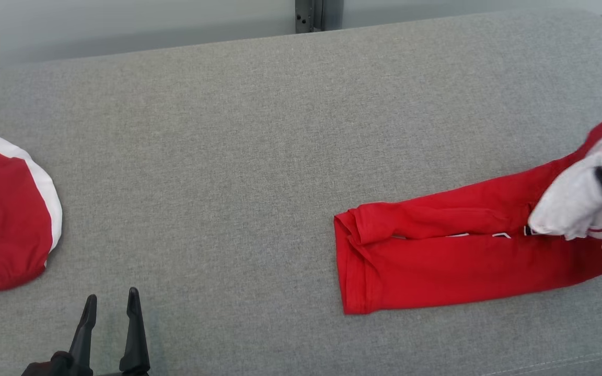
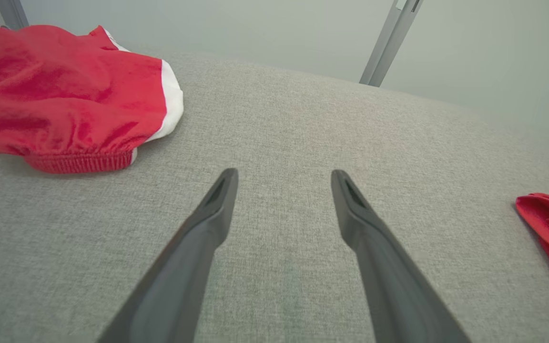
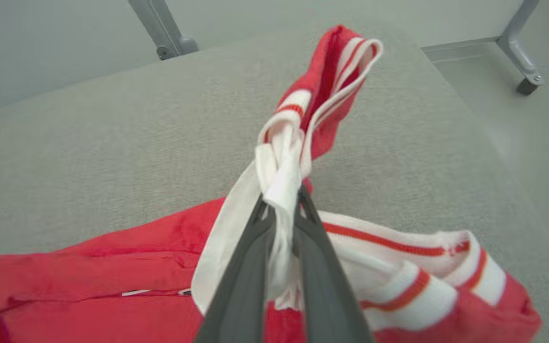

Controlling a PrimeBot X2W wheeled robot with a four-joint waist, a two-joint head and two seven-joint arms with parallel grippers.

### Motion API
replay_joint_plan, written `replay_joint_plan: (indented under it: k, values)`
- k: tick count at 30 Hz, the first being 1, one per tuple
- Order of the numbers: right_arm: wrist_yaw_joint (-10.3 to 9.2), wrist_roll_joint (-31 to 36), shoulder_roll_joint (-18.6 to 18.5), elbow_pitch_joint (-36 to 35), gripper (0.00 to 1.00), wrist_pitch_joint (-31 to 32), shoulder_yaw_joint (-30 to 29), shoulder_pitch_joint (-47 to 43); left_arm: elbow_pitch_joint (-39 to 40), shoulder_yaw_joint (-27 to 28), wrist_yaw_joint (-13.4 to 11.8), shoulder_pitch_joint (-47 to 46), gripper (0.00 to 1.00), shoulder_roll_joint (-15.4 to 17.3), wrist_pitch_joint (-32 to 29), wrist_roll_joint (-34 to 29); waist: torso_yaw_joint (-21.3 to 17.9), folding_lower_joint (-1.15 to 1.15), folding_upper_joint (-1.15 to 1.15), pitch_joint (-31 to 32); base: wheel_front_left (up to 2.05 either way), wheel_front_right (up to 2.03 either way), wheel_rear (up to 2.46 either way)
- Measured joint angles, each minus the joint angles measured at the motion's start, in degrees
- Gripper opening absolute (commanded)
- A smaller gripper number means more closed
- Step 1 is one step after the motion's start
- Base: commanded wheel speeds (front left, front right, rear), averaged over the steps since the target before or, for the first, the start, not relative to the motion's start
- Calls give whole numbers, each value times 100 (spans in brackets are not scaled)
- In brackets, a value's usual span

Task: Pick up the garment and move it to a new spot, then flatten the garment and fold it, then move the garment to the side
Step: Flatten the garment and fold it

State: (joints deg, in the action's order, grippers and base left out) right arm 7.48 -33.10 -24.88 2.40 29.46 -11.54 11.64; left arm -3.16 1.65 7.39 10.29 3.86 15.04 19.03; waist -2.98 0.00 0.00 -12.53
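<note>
At right end of grey fabric worktop point(image 1: 228, 156): right gripper point(image 3: 281, 197) pinched tight on white bunch of long red garment with white striped cuffs point(image 1: 437, 261), rest lying flat. Left gripper point(image 2: 284, 178) wide, empty, well apart. Suggest slow lift until hem clears; thin pinch may slip.

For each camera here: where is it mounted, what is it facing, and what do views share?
Head view: on the head, down onto the grey fabric surface; left tool lower left, right tool at right edge.
Left wrist view: along its open fingers, across the surface.
Right wrist view: along shut fingers clamping white trim of the red shirt.
Shared: all show the red shirt.
</note>
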Motion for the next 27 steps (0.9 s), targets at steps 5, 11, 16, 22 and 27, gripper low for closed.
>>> replay_joint_plan:
  k: [5,11,16,22,27]
  values:
    - [1,-19,731,-824,0,12,1115,-480,-18,41,1,89,100,-59,0,-1,-78,0,0,155,0,0,0]
    - [0,279,1745,-255,0,-627,2156,-604,-54,-34,1,120,100,-78,0,-42,-195,0,0,310,0,0,0]
    - [0,302,2096,525,0,-1268,2707,-514,-159,-130,1,175,100,-91,0,-58,-252,0,0,393,0,0,0]
    - [0,179,2192,1215,0,-1942,2911,-132,-232,-170,1,177,100,-91,0,-104,-237,0,0,402,0,0,0]
    - [0,-78,2192,1562,0,-2226,3192,174,-278,-226,1,177,100,-92,0,-131,-204,0,0,418,0,0,0]
